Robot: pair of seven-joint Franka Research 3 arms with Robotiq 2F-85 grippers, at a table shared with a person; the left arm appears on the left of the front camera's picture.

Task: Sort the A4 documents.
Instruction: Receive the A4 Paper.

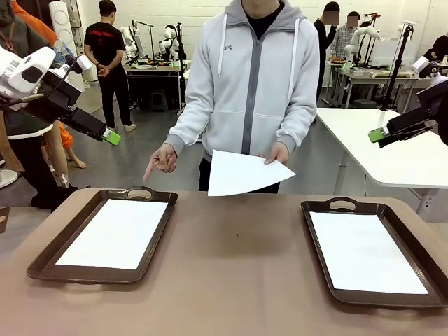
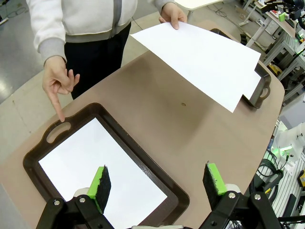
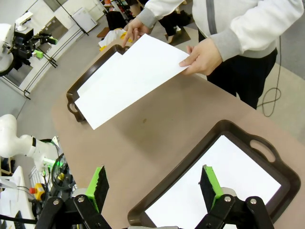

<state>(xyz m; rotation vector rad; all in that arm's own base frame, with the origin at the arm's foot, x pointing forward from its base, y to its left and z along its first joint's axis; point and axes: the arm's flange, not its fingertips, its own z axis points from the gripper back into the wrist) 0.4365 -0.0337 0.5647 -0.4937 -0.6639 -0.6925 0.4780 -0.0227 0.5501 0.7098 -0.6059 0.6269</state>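
Above table's far edge, held sheet [image 1: 241, 173] roughly level, long axis apparently front to back; left claw [image 2: 157, 183], right claw [image 3: 153, 185] released.

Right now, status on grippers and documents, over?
Left gripper and right gripper open, empty, raised. Person holds one sheet, pointing at left tray. Nothing in the way.

A robotics lab: background workbenches [image 1: 157, 68] crowded with white robot arms [image 1: 168, 38], people standing among them.
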